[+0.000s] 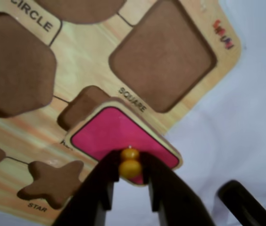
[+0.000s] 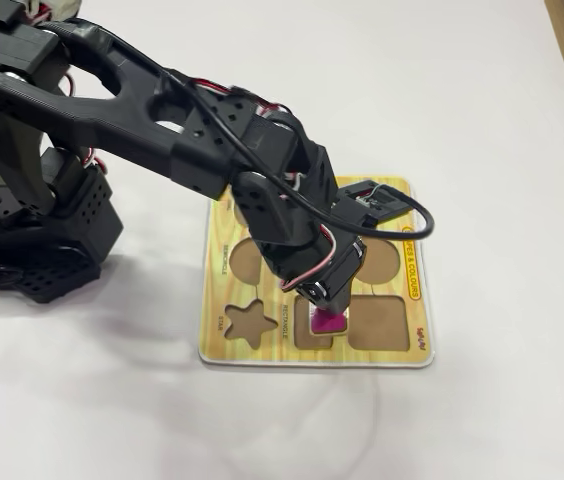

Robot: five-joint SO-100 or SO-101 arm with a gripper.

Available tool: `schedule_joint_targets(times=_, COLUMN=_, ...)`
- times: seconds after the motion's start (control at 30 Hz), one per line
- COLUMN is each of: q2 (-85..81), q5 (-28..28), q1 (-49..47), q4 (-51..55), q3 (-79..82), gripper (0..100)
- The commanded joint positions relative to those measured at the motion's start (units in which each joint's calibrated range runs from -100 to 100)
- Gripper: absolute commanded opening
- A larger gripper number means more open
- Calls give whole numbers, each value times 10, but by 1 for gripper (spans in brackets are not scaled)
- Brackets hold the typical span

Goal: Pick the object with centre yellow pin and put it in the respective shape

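Black jaws clamp the yellow knob (image 1: 130, 163) of the glossy pink rectangle (image 1: 119, 134) above the brown cutout (image 1: 81, 108).

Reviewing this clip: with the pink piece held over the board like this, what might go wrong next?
The pink piece covers only part of the rectangle cutout and looks shifted relative to it, so it may land on the rim. The end effector holds only the small yellow knob, so the piece could swivel or slip.
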Motion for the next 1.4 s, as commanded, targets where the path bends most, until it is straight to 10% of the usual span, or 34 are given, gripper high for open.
schedule_joint_targets(times=0.0, q2=9, q5=-2, q1=-7, q4=-5, q3=-23, gripper=2)
schedule_joint_targets(times=1.37, q2=53, q5=4, q1=4, q4=0, q3=-22, gripper=2)
